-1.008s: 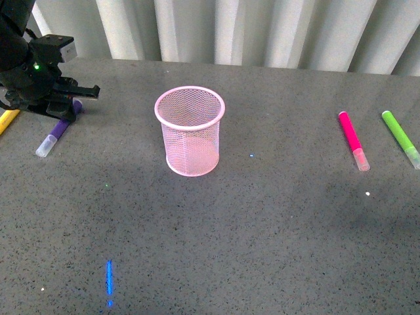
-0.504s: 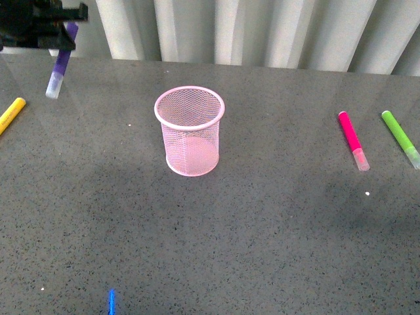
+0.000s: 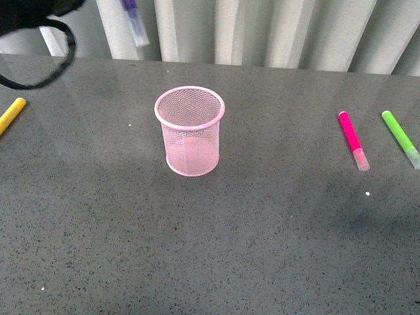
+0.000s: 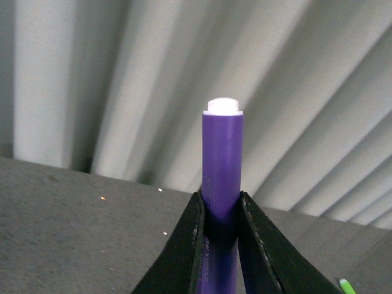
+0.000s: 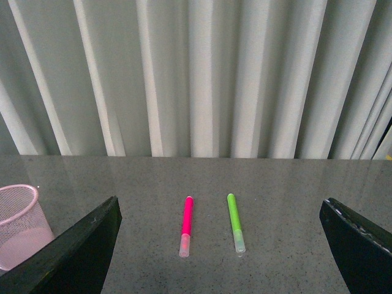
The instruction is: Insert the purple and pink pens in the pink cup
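Observation:
The pink cup (image 3: pixel 189 131) stands upright and empty at the table's middle; its edge shows in the right wrist view (image 5: pixel 18 223). My left gripper (image 4: pixel 221 205) is shut on the purple pen (image 4: pixel 222 177), its two black fingers pressed on the barrel. In the front view the purple pen (image 3: pixel 134 20) hangs high at the top left, up and left of the cup, with the gripper itself mostly out of frame. The pink pen (image 3: pixel 352 139) lies on the table at the right, also in the right wrist view (image 5: pixel 186 225). My right gripper (image 5: pixel 220 245) is open and empty, above the table short of it.
A lime green marker (image 3: pixel 400 138) lies right of the pink pen, also in the right wrist view (image 5: pixel 234 230). A yellow marker (image 3: pixel 11 114) lies at the table's left edge. A black cable (image 3: pixel 49 72) loops at the top left. Pleated curtains back the table.
My left gripper has lifted the purple pen off the table, up and to the right toward the cup. The cup and the other pens have not moved.

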`<state>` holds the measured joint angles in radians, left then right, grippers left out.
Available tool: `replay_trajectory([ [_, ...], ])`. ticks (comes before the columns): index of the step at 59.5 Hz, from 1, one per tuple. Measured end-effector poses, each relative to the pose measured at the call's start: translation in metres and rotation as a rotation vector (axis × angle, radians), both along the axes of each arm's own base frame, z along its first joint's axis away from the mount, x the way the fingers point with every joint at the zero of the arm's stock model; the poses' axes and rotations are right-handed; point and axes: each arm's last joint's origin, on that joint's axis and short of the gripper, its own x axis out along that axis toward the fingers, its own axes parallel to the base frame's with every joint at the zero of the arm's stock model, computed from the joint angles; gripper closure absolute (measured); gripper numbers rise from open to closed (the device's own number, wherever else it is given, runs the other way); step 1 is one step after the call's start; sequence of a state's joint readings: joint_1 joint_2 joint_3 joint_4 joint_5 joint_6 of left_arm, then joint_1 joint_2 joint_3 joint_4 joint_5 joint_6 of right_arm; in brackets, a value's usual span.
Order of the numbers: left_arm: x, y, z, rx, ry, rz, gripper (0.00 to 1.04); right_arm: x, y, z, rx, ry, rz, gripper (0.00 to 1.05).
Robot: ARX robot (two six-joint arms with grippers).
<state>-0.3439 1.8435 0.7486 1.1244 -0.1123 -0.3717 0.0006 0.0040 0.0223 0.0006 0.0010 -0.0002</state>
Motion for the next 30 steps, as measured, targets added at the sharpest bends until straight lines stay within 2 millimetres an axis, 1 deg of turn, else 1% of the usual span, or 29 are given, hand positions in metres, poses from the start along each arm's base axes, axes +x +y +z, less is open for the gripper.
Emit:
replay_trajectory([
  [6,-0.005,-0.02,-0.01,0.004,0.012,-0.043,0.93,0.0,0.0,0.0,0.0,0.0,0.0,0.07],
  [11,-0.008,-0.028,-0.017,0.01,0.025,-0.052,0.93,0.0,0.0,0.0,0.0,0.0,0.0,0.07],
  [19,-0.003,-0.031,-0.037,0.031,0.064,-0.042,0.93,0.0,0.0,0.0,0.0,0.0,0.0,0.07],
  [23,0.001,-0.031,-0.042,0.04,0.071,-0.039,0.93,0.0,0.0,0.0,0.0,0.0,0.0,0.07],
  [30,0.009,-0.03,-0.042,0.042,0.064,-0.029,0.93,0.0,0.0,0.0,0.0,0.0,0.0,0.07],
])
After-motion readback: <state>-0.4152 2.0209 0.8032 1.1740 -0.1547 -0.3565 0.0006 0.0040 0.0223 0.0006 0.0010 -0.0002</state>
